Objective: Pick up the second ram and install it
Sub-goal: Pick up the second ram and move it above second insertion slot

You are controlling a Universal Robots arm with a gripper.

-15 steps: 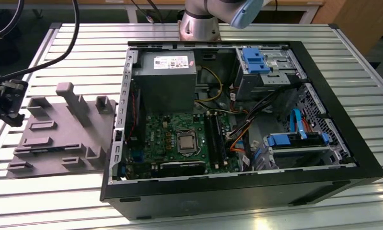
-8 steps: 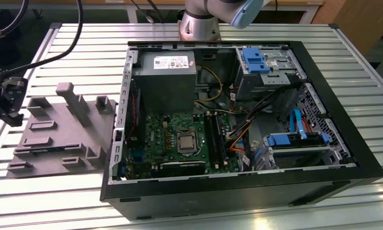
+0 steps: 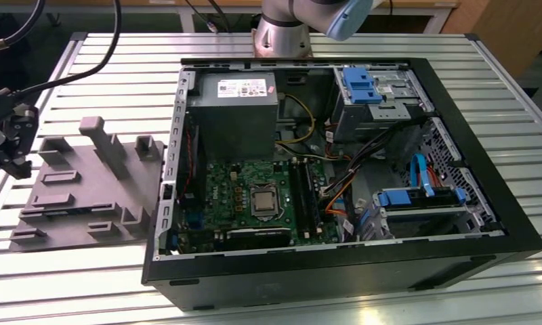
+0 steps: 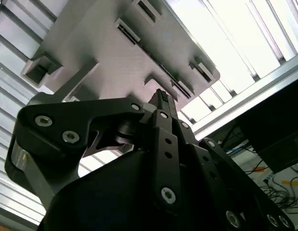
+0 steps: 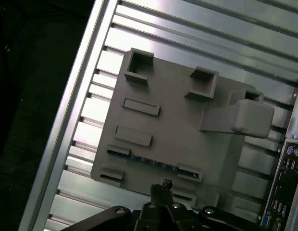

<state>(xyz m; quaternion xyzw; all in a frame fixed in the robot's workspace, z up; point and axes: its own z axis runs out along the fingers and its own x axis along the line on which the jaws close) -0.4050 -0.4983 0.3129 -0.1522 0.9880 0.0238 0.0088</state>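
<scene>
My gripper (image 5: 163, 185) has its fingers pressed together with nothing between them. It is poised over the grey tray (image 5: 173, 120), which sits on the slatted table (image 3: 362, 44) to the exterior view's left of the open computer case (image 3: 343, 274). The second ram (image 5: 149, 161) is seated in a slot along the tray's border closest to me and shows as a thin blue-green strip in the first wrist view. Its long axis runs crosswise to my reach, along that border, so my closed tips point at its flank rather than down its length. The stick lies just ahead of and well below my fingertips, about at its middle, and I judge it not yet close. The case and its motherboard lie well off to the right, past the tray's tall post (image 5: 240, 118).
</scene>
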